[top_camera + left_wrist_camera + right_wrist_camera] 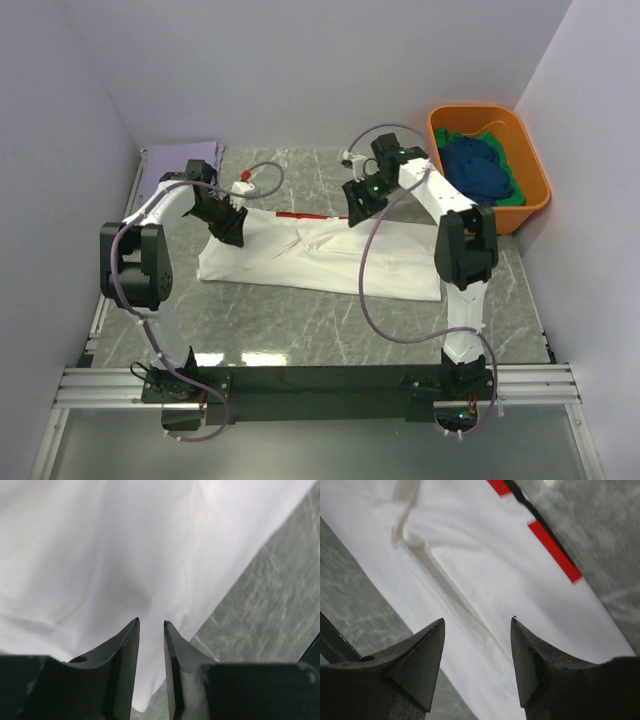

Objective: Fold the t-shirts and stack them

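As it lies flat, the white t-shirt (pixel 310 256) shows a red edge.

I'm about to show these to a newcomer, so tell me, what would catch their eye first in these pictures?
Most likely the large white t-shirt, which lies as a long band across the middle of the table. The left gripper is low over its left end and the right gripper low over its far edge, where a red strip peeks out. Next comes the orange tub at the far right, holding dark blue and green cloth.
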Available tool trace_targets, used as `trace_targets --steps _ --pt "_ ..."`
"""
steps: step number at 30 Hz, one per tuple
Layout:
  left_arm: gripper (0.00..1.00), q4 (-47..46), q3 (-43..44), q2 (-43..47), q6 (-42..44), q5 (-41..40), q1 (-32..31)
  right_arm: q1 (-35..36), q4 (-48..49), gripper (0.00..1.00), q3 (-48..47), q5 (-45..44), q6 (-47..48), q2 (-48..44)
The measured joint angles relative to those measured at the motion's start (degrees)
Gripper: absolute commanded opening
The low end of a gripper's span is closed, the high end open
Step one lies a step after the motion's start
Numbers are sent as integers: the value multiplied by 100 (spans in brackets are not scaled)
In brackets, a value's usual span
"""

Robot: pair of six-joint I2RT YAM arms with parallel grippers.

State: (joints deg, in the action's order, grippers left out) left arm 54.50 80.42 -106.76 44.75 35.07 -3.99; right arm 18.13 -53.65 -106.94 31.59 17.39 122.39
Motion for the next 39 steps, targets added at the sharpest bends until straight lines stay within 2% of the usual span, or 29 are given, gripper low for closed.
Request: trace_targets --steps 2,3,6,9,14,20,25,30,33,35,39 --pt "28 -299 -2 127 -529 -37 44 -107 -109 54 317 -177 197 -354" --pt "26 -455 -7 175 -796 -55 42 -146 -155 48 479 -299 286 -514" --pt "24 -813 -33 210 -1550 -131 4 -229 -225 41 892 -688 463 -800" --pt "18 -1073 -177 195 -2223 -321 -26 -225 -247 38 1259 -1073 557 -772" --pt "15 -1416 -619 195 -3104 -813 -111 -212 -208 30 1856 -1613 590 -608" --pt "12 -1626 -881 195 -3694 -1298 -232 -146 -63 27 2411 -1928 584 -605" --pt "12 -1722 -975 195 -3917 -1561 -264 48 162 24 3012 -2039 588 -986" --pt "12 -1762 -916 46 -3967 -1803 -483 426 212 26 3821 -1845 588 -1539" --pt "11 -1655 -474 -461 -3956 -1895 -680 651 114 30 4256 -1456 573 -1845" --pt "10 -1486 160 -881 -3936 -1899 -767 704 35 32 4463 -1169 564 -2052" --pt "12 -1130 2439 -2312 -3816 -1803 -981 404 -79 33 4542 -874 616 -2747"
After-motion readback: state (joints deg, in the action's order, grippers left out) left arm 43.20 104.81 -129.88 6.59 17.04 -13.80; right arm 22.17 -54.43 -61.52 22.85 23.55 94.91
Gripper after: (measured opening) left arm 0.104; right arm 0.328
